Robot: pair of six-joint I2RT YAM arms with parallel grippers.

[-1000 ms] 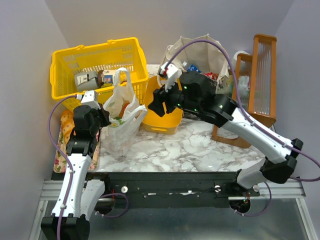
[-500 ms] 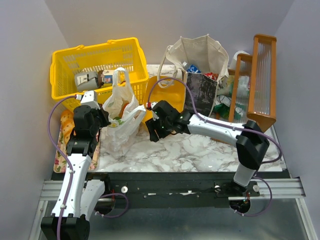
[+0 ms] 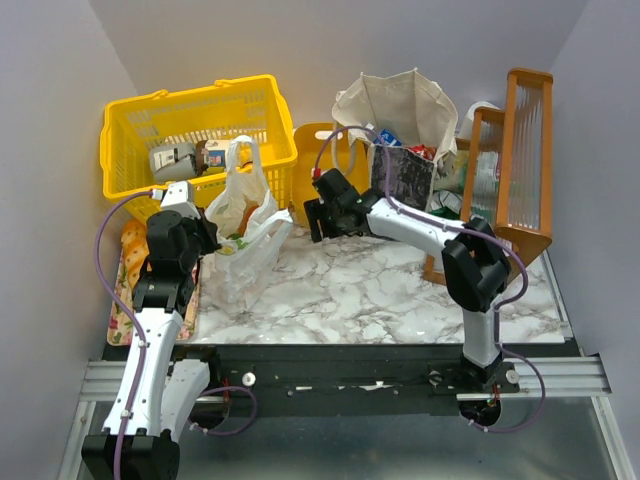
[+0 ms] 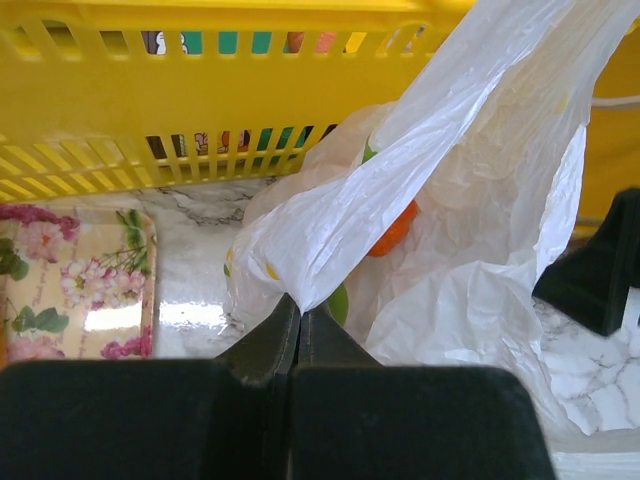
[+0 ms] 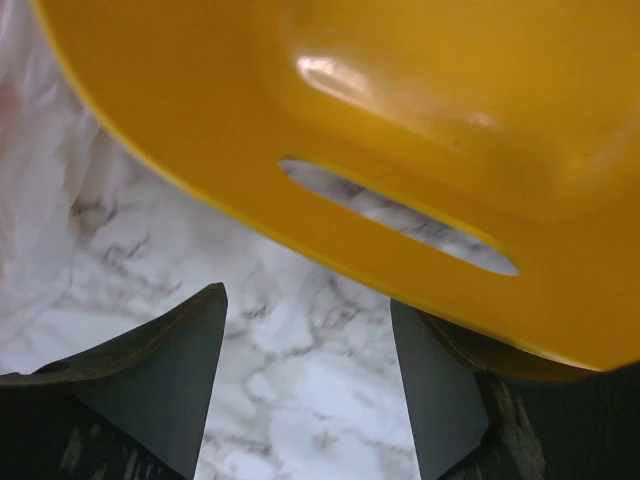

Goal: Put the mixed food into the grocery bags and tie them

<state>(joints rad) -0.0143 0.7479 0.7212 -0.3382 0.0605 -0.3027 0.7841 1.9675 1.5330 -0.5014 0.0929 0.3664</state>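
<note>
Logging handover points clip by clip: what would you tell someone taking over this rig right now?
Left gripper: shut on an edge of the plastic bag.
Right gripper: open, empty, beside the small yellow bin.
An orange sits in the plastic bag; the canvas tote stands at the back with food showing at its mouth.
Neither bag is tied.
Left to do: load any remaining food, then tie both.

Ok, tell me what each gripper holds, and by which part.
Left gripper pinches the white plastic bag by a fold near its mouth. Right gripper is open, holding nothing.
</note>
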